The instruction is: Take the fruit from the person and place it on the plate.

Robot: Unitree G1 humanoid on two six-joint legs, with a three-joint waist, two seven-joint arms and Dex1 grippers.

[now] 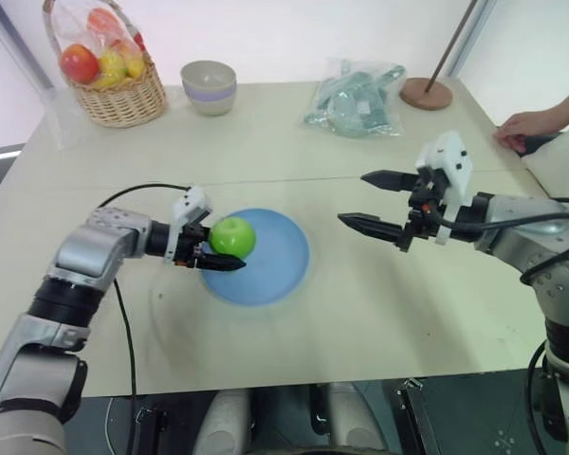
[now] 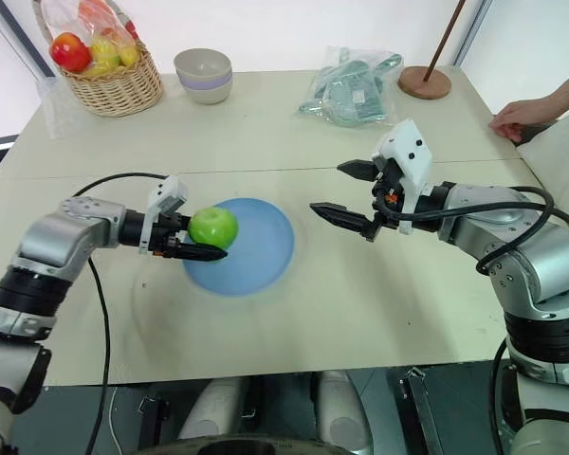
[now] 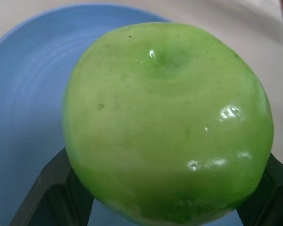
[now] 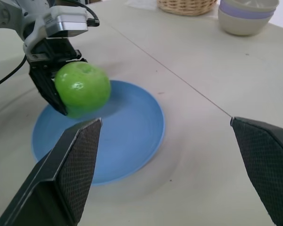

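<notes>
The green fruit (image 1: 233, 236) is between the fingers of my left gripper (image 1: 220, 248), which is opening to release it just above the left part of the light blue plate (image 1: 275, 261). From the left wrist the fruit (image 3: 167, 125) sits between the two black fingers (image 3: 49, 193) with the plate (image 3: 23, 103) behind it. To the right of the plate my right gripper (image 1: 372, 201) hovers open over the table and holds nothing. In the right wrist view the fruit (image 4: 82, 87) hangs over the plate (image 4: 132, 136). The person's hand (image 1: 529, 124) rests at the table's far right edge.
A wicker basket (image 1: 123, 95) of wrapped fruits stands at the back left. Beside it is a beige bowl (image 1: 209, 86). A plastic bag (image 1: 356, 100) lies at the back middle, next to a round wooden base with a rod (image 1: 427, 92).
</notes>
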